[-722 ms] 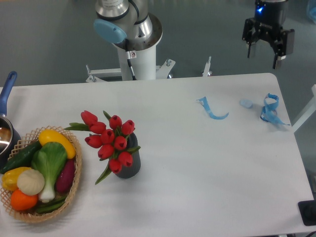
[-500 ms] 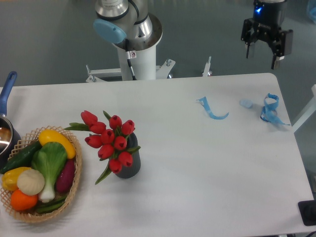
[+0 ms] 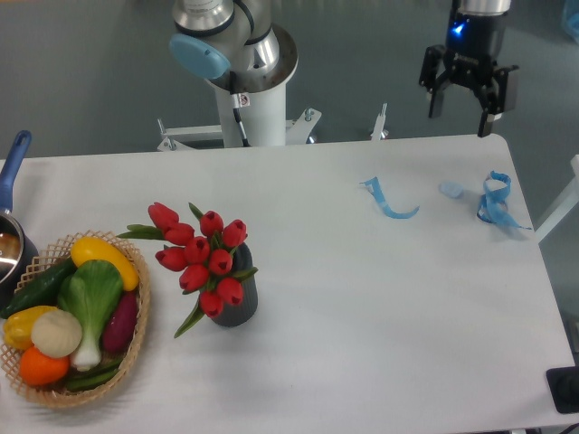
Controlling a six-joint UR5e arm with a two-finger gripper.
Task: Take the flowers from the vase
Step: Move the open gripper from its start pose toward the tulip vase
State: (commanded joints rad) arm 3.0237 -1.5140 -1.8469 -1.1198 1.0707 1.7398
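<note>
Since the earlier frame the gripper [image 3: 461,113] has shifted leftward along the far edge of the table [image 3: 380,307]; everything else is unchanged. Its two fingers stand spread apart and hold nothing. The wicker basket [image 3: 136,348] of vegetables sits at the left edge. The flowers [image 3: 204,255], red tulip buds on green stems, stand in the vase [image 3: 241,303] left of centre, well apart from the gripper. The bunch is probably light and soft; buds would likely crush or slip under pressure. The gathered stems just above the vase mouth appear the firmest hold, though leaves partly hide them. Blue ribbon scraps [image 3: 391,206] lie near the right edge.
</note>
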